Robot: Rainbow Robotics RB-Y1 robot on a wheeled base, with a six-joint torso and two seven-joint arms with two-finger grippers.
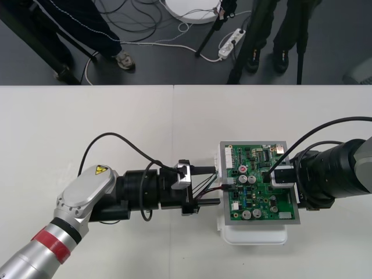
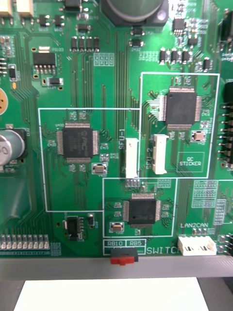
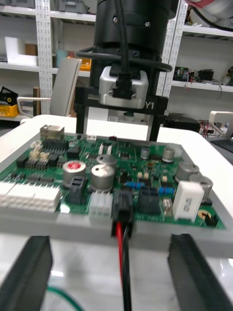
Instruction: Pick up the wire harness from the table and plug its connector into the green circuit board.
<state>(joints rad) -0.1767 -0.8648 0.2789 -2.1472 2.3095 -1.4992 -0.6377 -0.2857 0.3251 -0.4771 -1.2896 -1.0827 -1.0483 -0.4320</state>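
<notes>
Nearest us, the left tool stands spread just short of the green circuit board, and the red and black wires of the wire harness run free between its fingers. The black plug sits in the board's near edge. Beyond, we see the right tool hanging spread over the board.

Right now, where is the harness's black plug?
In the front view, the black plug sits at the green board's left edge, beside a white connector; its wires run out between the left gripper's open fingers.
</notes>
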